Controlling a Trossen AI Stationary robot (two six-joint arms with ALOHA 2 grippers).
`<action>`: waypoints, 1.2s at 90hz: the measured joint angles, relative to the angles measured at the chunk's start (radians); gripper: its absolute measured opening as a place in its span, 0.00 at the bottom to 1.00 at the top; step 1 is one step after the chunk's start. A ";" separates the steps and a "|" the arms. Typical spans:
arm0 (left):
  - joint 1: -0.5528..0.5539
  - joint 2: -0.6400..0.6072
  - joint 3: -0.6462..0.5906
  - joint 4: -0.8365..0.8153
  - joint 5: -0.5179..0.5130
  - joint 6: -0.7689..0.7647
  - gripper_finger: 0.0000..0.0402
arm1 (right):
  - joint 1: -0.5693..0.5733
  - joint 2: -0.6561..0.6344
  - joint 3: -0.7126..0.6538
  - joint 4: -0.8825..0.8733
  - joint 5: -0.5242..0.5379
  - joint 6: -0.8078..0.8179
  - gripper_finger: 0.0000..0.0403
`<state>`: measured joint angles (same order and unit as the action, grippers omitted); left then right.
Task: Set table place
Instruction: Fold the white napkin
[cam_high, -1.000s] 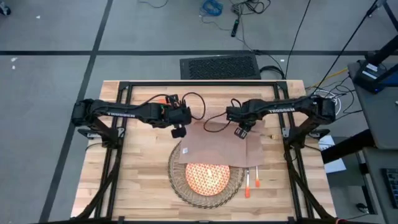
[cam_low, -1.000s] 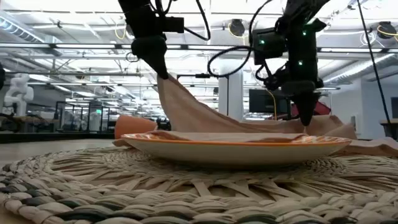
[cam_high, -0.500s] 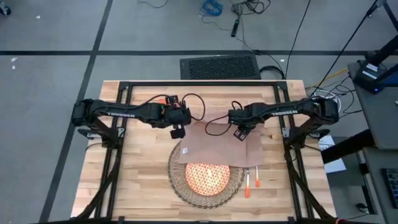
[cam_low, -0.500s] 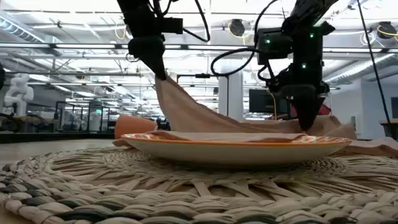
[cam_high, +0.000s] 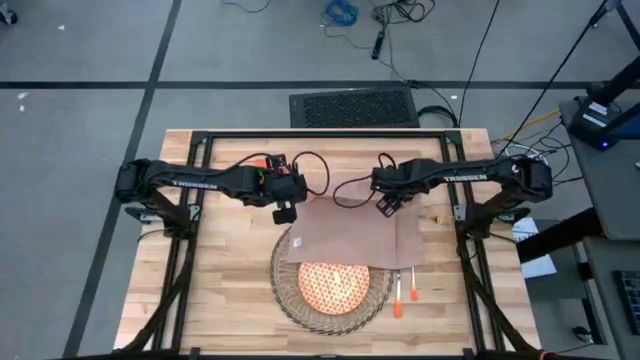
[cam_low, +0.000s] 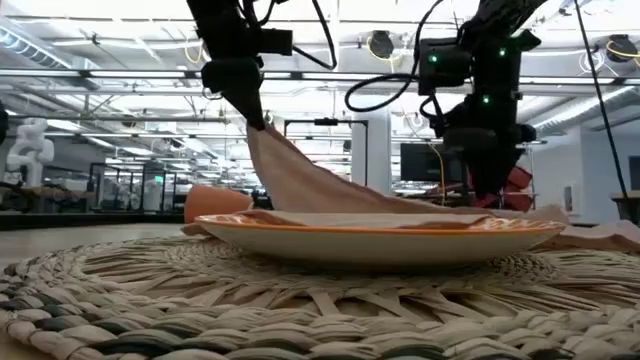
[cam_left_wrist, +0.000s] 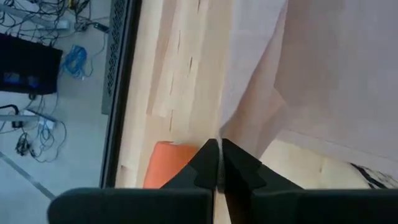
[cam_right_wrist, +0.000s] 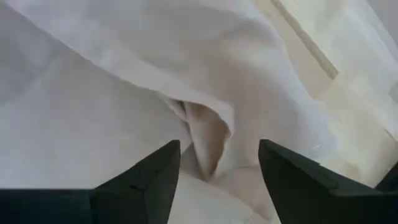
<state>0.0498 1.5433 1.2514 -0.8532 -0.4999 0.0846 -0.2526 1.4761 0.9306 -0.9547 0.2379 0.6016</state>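
While draped over plate and table, napkin pinched at far-left corner by left gripper. Right gripper, 2 fingers wide apart, over far-right corner.

Table; placemat; cutlery; cup

The big wood table holds a round woven mat with an orange plate on it. A beige napkin lies spread over the far part of the plate. The left gripper is at the napkin's left far corner and seems to be pinching it. The right gripper is over the far edge. Two orange-handled pieces of cutlery lie just right of the mat.
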 joint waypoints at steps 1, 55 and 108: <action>0.000 0.000 0.000 -0.001 0.000 0.000 0.00 | 0.001 0.000 0.000 -0.001 0.000 0.003 0.50; 0.000 0.000 0.000 0.008 0.000 -0.004 0.00 | 0.029 0.001 -0.117 0.039 0.027 -0.020 0.39; 0.000 0.000 0.000 0.007 0.014 -0.003 0.00 | -0.010 0.001 -0.127 0.142 0.064 -0.093 0.33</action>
<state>0.0499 1.5433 1.2514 -0.8462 -0.4855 0.0814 -0.2630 1.4769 0.8036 -0.8127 0.3016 0.5091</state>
